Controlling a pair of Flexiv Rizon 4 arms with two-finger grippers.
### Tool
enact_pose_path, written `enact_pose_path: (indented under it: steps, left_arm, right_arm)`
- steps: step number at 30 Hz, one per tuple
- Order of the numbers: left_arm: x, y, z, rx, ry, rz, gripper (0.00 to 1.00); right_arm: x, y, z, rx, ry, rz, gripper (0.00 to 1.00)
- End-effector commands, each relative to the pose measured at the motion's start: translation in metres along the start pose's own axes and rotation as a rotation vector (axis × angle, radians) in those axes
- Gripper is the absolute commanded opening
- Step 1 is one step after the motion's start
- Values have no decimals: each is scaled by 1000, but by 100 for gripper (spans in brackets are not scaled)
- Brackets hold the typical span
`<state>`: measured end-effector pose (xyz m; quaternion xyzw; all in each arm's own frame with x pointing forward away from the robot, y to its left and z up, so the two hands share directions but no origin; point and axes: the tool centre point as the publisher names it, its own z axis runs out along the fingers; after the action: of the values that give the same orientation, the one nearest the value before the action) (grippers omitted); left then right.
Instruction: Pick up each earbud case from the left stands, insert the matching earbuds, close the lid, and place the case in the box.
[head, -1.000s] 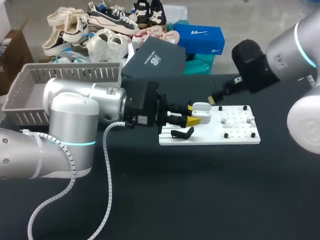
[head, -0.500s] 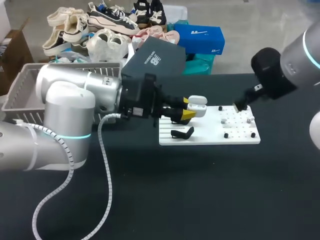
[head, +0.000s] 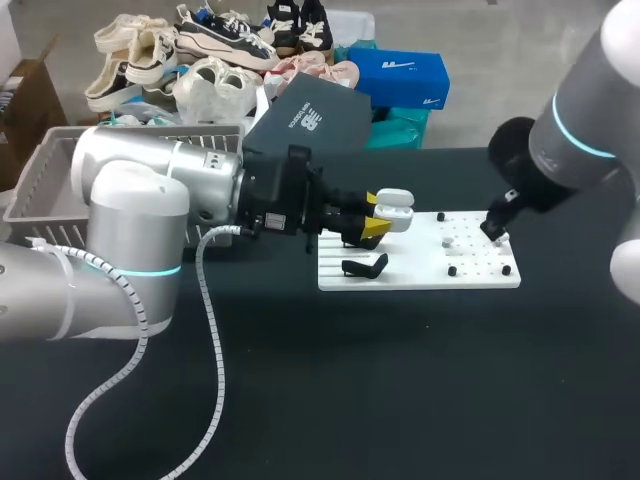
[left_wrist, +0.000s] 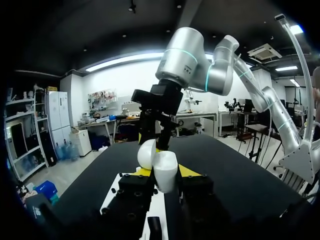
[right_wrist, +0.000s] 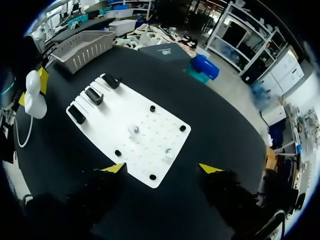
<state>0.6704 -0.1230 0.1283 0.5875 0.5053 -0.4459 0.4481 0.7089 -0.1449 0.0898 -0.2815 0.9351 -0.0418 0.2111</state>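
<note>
My left fingers (head: 374, 231) are closed on the white earbud case (head: 397, 210), holding it by its two sides in the air over the left end of the white board (head: 470, 276), above the black stands (head: 364, 266). The left wrist view shows the grip best: the case (left_wrist: 165, 171) sits squarely between the two yellow tips (left_wrist: 188, 171) with its lid (left_wrist: 146, 153) swung up and open, something the head view also shows. My right fingers (head: 494, 226) hang over the right end of the board, and the right wrist view shows them spread wide (right_wrist: 210, 168) with nothing between them. Below them lies the board (right_wrist: 107, 117) on the dark surface (right_wrist: 210, 115). That view also picks out two small pale earbuds (right_wrist: 134, 129) seated among the board's holes, with three black stands (right_wrist: 94, 95) in a row at its far end. The open case (right_wrist: 35, 97) is off to one side in my other arm's grip. The grey basket (right_wrist: 82, 42) stands beyond the board there; in the head view it sits at the surface's back left (head: 60, 160), behind my left arm. A second ago the right fingers were close up against the case near the middle of the board. They have since pulled away to the right end and dropped nearer the board. In the same second the left fingers lifted the case slightly, and over the last half second they have barely shifted.
</note>
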Motion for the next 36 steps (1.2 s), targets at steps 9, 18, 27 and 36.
enact_pose_path:
  steps: [9, 18, 27, 36]
  left_arm:
    - [0, 1, 0, 3, 0, 0, 0]
    - [0, 1, 0, 3, 0, 0, 0]
    - [0, 1, 0, 3, 0, 0, 0]
    - [0, 1, 0, 3, 0, 0, 0]
  right_arm:
    - [-3, -5, 31, 98, 74, 6, 83]
    - [-2, -11, 47, 94, 142, 49, 74]
    - [0, -12, 56, 71, 172, 69, 58]
    - [3, -11, 62, 55, 185, 76, 50]
